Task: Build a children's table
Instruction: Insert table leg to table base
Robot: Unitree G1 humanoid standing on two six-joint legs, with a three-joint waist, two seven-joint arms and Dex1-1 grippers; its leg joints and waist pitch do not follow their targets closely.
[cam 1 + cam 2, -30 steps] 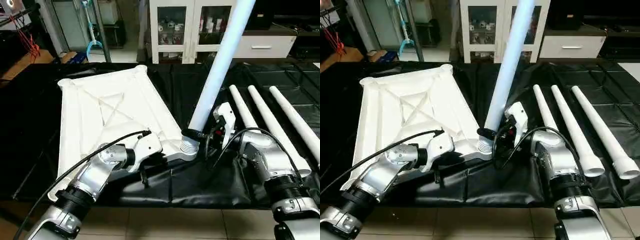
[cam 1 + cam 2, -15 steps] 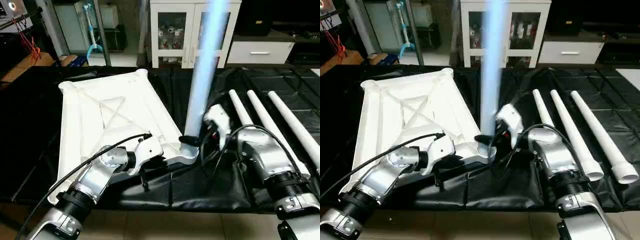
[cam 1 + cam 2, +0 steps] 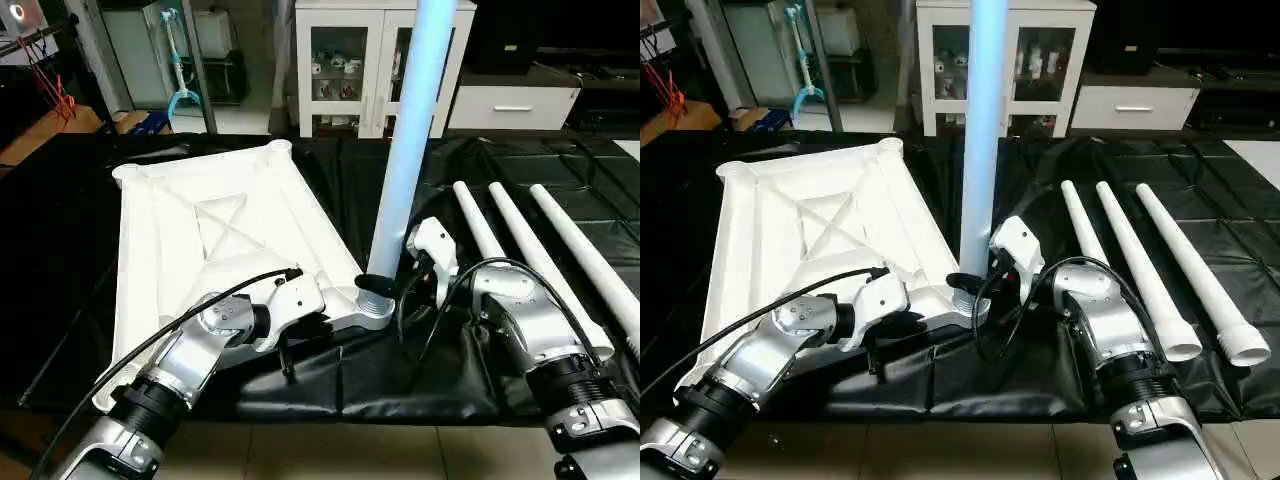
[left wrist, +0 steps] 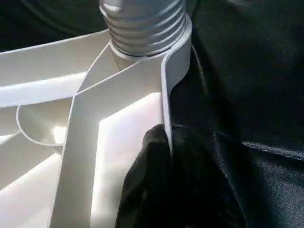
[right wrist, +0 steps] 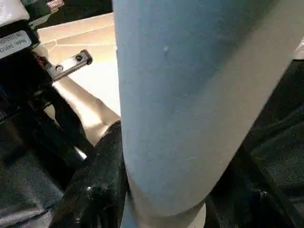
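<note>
The children's table lies in parts on a black cloth. Its white tabletop (image 3: 200,230) is upside down, ribbed side up. One white leg (image 3: 405,170) stands upright in the near right corner socket (image 3: 372,300), and its threaded end (image 4: 145,28) sits in the socket. My right gripper (image 3: 380,284) is shut on the leg just above the socket, with a black finger (image 5: 95,190) against the tube (image 5: 190,95). My left gripper (image 3: 325,320) is shut on the tabletop's near rim beside that corner, its black finger (image 4: 152,190) pressed on the rim wall.
Three more white legs (image 3: 520,255) lie side by side on the cloth to the right. A white glass-door cabinet (image 3: 350,60) stands behind the table. The cloth's near edge (image 3: 340,410) hangs over a tiled floor.
The leg has swung from leaning right to upright, and its threaded end has sunk deeper into the corner socket. My right gripper moved with it. The left gripper stayed on the rim.
</note>
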